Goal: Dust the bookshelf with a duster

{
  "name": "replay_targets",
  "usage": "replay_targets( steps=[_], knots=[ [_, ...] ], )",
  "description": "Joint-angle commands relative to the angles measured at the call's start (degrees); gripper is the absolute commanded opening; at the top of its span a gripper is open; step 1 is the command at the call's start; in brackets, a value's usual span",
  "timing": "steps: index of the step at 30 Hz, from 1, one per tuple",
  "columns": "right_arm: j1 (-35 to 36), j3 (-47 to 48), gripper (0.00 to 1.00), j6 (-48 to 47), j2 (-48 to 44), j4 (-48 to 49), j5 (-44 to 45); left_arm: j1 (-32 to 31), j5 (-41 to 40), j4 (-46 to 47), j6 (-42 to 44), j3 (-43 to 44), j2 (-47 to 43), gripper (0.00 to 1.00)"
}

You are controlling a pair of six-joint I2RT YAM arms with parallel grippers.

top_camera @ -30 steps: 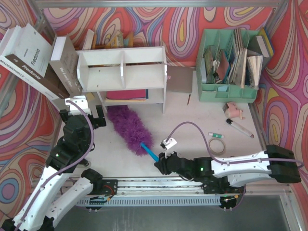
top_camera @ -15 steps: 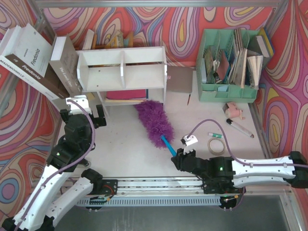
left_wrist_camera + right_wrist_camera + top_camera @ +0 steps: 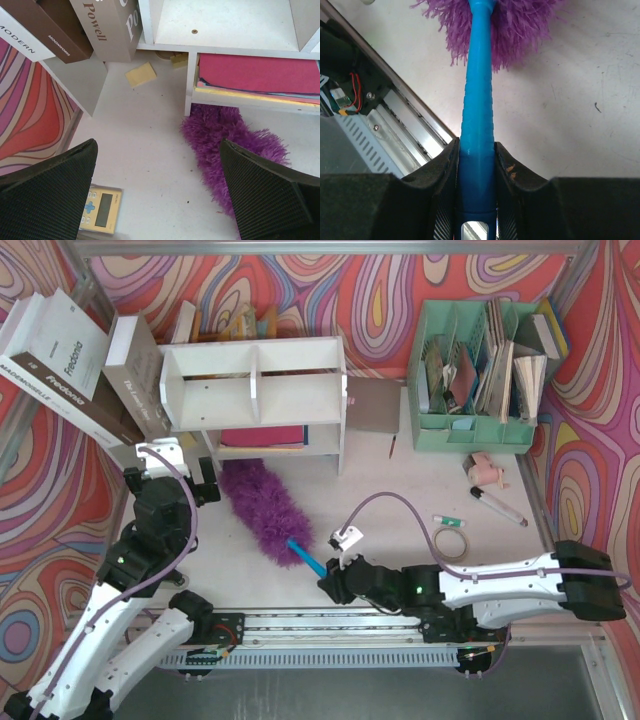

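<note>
Clamping the duster [image 3: 262, 508] by its blue handle [image 3: 477, 90], the right gripper [image 3: 476, 150] points the purple head ahead and to the left, tip at the bottom tier of the bookshelf [image 3: 255, 390]. Plumes look light and floppy — only the stiff, slick handle offers purchase. Meanwhile the left gripper [image 3: 158, 150] gapes empty, plumes just ahead of its right finger.

Right gripper [image 3: 327, 583] swung back left, undoing its shift to the right half a second ago. The duster [image 3: 262, 510] head, ahead and left of the fingers, swept from the bookshelf [image 3: 255, 390] right leg back to the lower tier's left end.
</note>
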Motion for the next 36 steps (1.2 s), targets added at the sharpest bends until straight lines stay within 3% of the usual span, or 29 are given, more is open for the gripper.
replay_targets(
  steps=[1, 5, 9, 20, 28, 36],
  knots=[
    [0.30, -1.60, 0.00, -1.29, -5.66, 4.13, 2.59, 0.33, -1.08, -0.64, -0.42, 0.25, -0.46, 0.98],
    [0.33, -4.49, 0.00, 3.41, -13.99, -4.66, 10.18, 0.33, -0.84, -0.50, -0.32, 0.24, -0.31, 0.99],
    [0.31, -4.77, 0.00, 5.33, -17.40, -10.99, 11.69, 0.30, -0.61, -0.73, -0.55, 0.42, 0.02, 0.99],
    [0.27, -0.42, 0.00, -5.62, -17.68, -12.33, 0.75, 0.27, -3.39, -3.67, -5.46, 2.79, 1.84, 0.98],
    [0.24, 6.86, 0.00, -9.22, -25.07, -27.77, -3.68, 0.28, -7.83, -3.82, -6.34, 2.70, 0.32, 0.98],
    [0.24, 10.17, 0.00, -11.31, -32.19, -36.09, -8.83, 0.38, -9.56, -2.80, -6.17, 2.01, -1.64, 0.99]
  ],
)
